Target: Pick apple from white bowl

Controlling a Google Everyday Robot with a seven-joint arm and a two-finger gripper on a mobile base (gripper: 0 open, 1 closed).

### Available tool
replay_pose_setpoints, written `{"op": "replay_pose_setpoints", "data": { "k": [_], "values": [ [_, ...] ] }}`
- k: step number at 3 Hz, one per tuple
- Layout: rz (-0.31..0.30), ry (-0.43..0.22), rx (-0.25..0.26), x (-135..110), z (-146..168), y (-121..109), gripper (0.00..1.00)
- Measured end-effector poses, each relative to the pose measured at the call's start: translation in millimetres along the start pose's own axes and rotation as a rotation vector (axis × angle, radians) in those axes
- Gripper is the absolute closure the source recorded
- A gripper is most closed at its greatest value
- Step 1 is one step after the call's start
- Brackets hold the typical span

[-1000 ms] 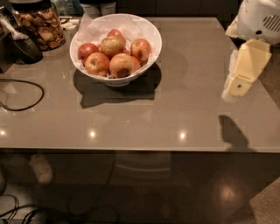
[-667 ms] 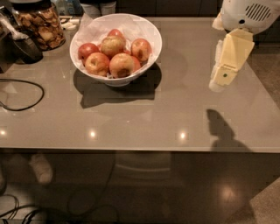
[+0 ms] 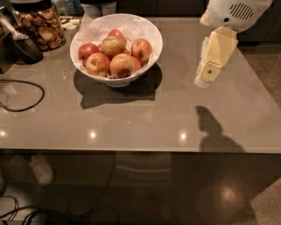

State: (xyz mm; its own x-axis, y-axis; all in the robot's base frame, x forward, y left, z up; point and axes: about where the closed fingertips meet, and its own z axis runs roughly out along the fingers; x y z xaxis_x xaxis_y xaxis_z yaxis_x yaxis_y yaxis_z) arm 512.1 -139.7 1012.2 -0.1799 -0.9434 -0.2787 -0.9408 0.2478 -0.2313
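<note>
I see the table (image 3: 131, 123) across the view, with the bowl (image 3: 151, 44) standing on its far half, left of centre. The apple (image 3: 122, 65) lies in the bowl at the near side of the pile, other apples (image 3: 141, 49) beside and behind it. A jar (image 3: 39, 26) stands at the far left corner, apart from the bowl; a cable (image 3: 26, 94) loops nearer me on the left edge. The gripper (image 3: 203, 79) hangs over the table's right part, well right of the bowl.

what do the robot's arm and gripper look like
The gripper, to the right of the white bowl, is pale yellow and blocky with a small dark dot. The wrist housing above it is white and rounded, with a slotted vent.
</note>
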Motion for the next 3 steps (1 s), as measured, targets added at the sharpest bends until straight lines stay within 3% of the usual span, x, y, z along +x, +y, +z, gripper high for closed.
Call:
{"op": "replay_pose_setpoints", "data": {
  "k": [1, 3],
  "values": [
    [-0.065, -0.034, -0.003, -31.6, 9.1, -3.7, 0.00],
    [-0.067, -0.060, -0.011, -37.0, 15.0, -7.2, 0.00]
  ]
}}
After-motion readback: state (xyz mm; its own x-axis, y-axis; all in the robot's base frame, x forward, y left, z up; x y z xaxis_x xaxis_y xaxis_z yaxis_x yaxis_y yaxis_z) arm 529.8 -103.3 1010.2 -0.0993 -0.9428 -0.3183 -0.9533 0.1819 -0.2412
